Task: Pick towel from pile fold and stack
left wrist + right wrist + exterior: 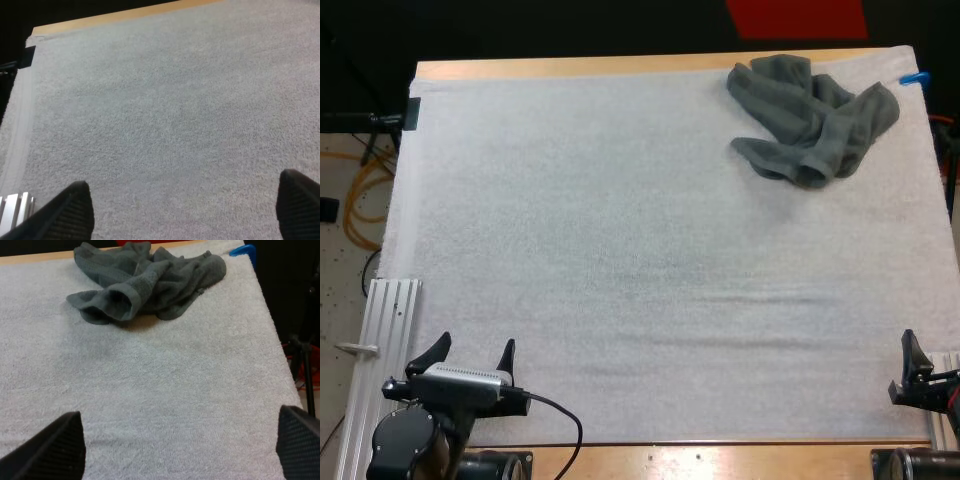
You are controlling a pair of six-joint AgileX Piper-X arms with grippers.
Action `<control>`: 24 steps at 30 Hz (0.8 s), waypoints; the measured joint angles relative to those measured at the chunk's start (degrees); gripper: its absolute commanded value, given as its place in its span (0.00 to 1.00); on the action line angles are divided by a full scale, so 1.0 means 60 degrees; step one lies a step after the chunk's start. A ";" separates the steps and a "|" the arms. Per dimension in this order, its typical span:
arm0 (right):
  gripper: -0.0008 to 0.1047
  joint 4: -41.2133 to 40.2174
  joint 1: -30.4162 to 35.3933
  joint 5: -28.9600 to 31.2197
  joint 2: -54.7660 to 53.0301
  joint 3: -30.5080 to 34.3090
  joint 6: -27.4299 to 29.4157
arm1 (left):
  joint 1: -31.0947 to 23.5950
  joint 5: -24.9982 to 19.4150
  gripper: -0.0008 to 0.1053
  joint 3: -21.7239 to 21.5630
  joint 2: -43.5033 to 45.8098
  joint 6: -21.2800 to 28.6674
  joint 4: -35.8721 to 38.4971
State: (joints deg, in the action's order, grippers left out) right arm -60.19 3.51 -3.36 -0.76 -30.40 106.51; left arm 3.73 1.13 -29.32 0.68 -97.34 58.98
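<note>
One crumpled towel is all the cloth on the white mat, a dark grey-green heap; whether it is a single towel or several bunched together we cannot tell. It lies far ahead of the right gripper, well apart from its fingers and a little toward the left one, close to the mat's far edge. From the left gripper it is farther off, ahead of the fingertips and well across toward the right arm's side. We judge the task to be at its very start: the heap looks untouched and nothing is picked, folded or stacked. The reach, the grasp, the spreading out, the fold and the placing all remain. Both arms sit at the near edge of the mat, well above it, each gripper aimed forward along the surface. The left gripper's fingers stand wide apart with bare mat between them, holding nothing; the right gripper's fingers likewise stand wide and hold nothing. In our judgement the right arm is the better placed for the first reach.
</note>
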 measured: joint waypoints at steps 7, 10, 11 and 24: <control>0.72 0.0136 0.0000 0.0000 0.0423 -0.0083 -0.0262 | 0.0000 0.0401 0.69 -0.0044 0.0000 0.0000 -0.0230; 0.72 0.0136 0.0000 0.0000 0.1032 -0.0482 -0.0395 | 0.0000 0.0970 0.69 -0.0324 -0.0141 0.0000 -0.0350; 0.72 0.0136 0.0000 0.0000 0.1486 -0.0896 -0.0393 | 0.0000 0.1215 0.69 -0.0614 -0.0536 0.0048 -0.0675; 0.72 0.0151 0.0000 -0.2577 0.4931 -0.3580 -0.0589 | 0.0820 0.4086 0.69 -0.3374 -0.4268 0.0442 -0.1641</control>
State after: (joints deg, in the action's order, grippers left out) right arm -59.28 3.51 -18.82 28.82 -51.89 102.97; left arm 8.66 25.65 -49.56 -24.92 -94.69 49.14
